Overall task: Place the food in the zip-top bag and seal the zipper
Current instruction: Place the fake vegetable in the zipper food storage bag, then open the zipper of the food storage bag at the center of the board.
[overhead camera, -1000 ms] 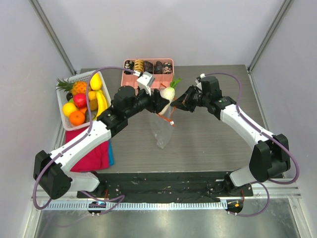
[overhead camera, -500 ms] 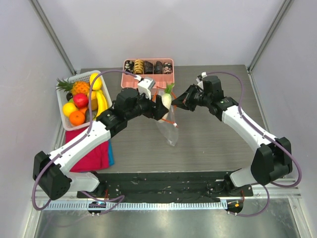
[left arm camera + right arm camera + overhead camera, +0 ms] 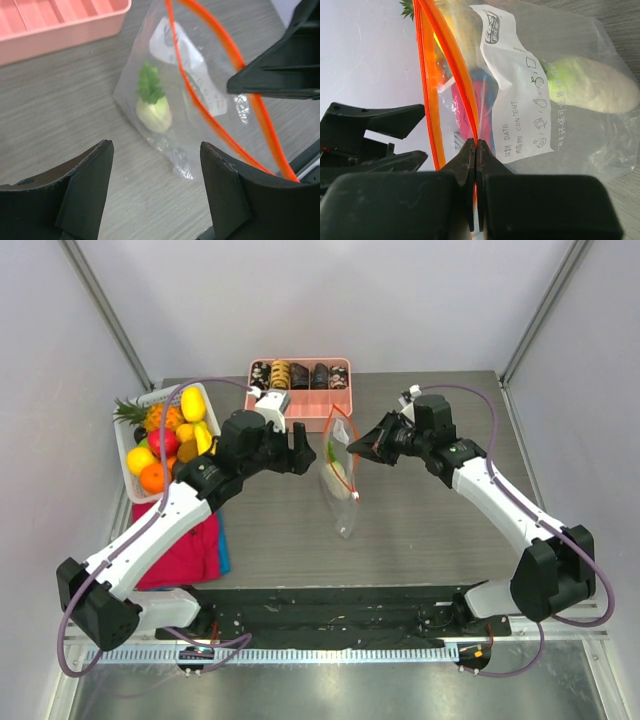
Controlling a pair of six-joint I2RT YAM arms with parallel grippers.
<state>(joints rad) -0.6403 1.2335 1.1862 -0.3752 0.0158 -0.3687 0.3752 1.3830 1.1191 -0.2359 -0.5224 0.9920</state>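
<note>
Right claw [image 3: 476,145] pinches zipper [image 3: 451,67], radish [image 3: 600,85] bagged beyond it; left claw [image 3: 155,147] splayed, empty; hold bag [image 3: 170,137] taut, left claw next to take zipper and seal it.

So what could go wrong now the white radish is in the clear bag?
The right gripper pinches only the thin orange-red zipper strip of the clear plastic bag, so it might slip and the white radish with green leaves could tip out. The open left gripper is close and could bump the floppy bag.
</note>
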